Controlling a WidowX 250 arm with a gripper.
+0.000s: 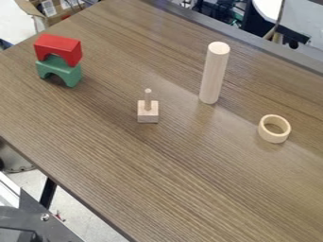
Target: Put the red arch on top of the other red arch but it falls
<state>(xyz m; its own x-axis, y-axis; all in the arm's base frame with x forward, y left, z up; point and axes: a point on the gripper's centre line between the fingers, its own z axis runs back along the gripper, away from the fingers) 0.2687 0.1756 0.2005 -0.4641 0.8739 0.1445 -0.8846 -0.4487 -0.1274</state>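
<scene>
Fingers: cannot tell whether open or closed.
Red arch (56, 44): stacked on the green arch (72, 74), upper left of the table (170, 179).
Peg block (148, 115): near the middle, thin peg pointing up.
Cylinder (213, 75): pale wood, upright, to the right of the peg block.
Ring (273, 137): farther right, lower in view than the cylinder.

A little wood block (148, 117) with a thin peg (148, 100) poking up sits near the middle of the brown table (183, 184). At 1 o'clock from the middle, a tall, round wood cylinder (214, 73) stands on its end. At 3 o'clock there is a pale wood ring (274, 137). Past the table's edge, there's a cardboard box (39, 22) at 11 o'clock and a black table leg (47, 191) at 8 o'clock.
</scene>
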